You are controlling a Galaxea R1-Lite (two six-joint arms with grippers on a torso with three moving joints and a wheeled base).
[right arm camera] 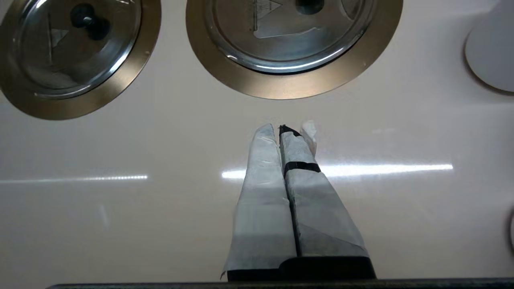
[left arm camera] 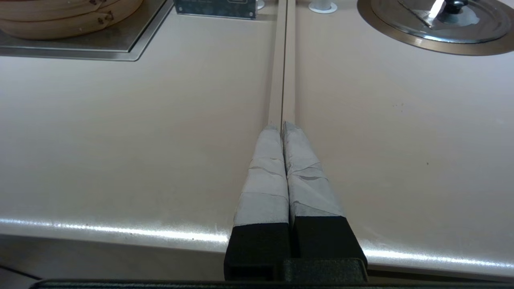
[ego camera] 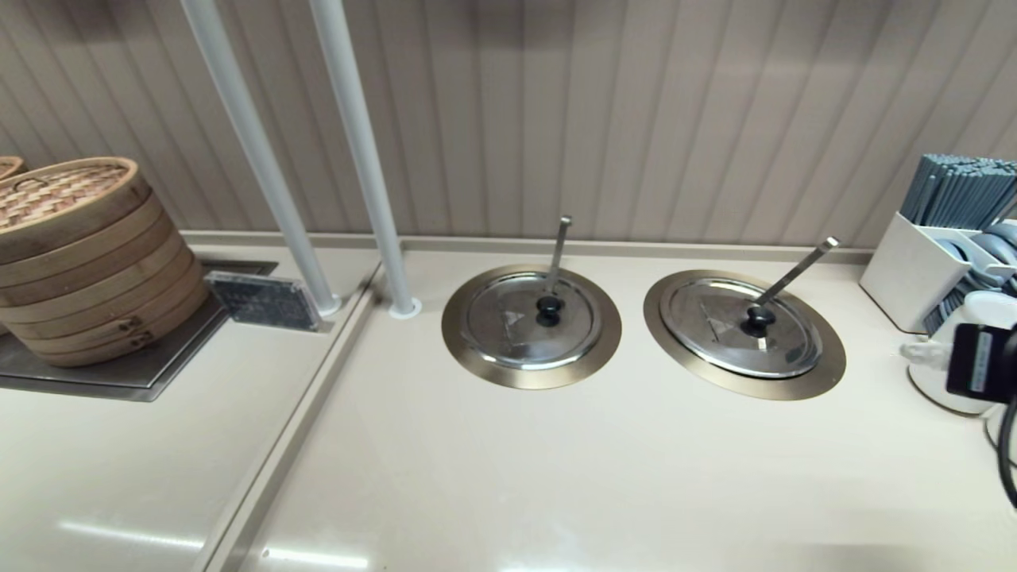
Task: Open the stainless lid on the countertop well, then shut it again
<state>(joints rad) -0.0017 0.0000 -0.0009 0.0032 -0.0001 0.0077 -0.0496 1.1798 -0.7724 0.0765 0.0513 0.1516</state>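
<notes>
The stainless lid (ego camera: pixel 740 326) sits closed on the countertop well (ego camera: pixel 818 373), right of its twin. Both the left gripper (left arm camera: pixel 282 125) and right gripper (right arm camera: pixel 280 129), fingers pressed together, hover over the bare counter (ego camera: pixel 508 469).

The lid (ego camera: pixel 743 327) is shiny steel with a black knob (ego camera: pixel 757 320), and the well (ego camera: pixel 826 361) shows a bronze rim. The twin lid (ego camera: pixel 531 320) and its ring (ego camera: pixel 469 349) match those colours. The counter (ego camera: pixel 556 477) is pale beige, the wall (ego camera: pixel 636 119) beige with vertical ribs. The steamers (ego camera: pixel 87 262) are tan bamboo with a woven top. Both grippers' fingers (left arm camera: pixel 267 176) (right arm camera: pixel 263 192) wear grey-white tape over black.
</notes>
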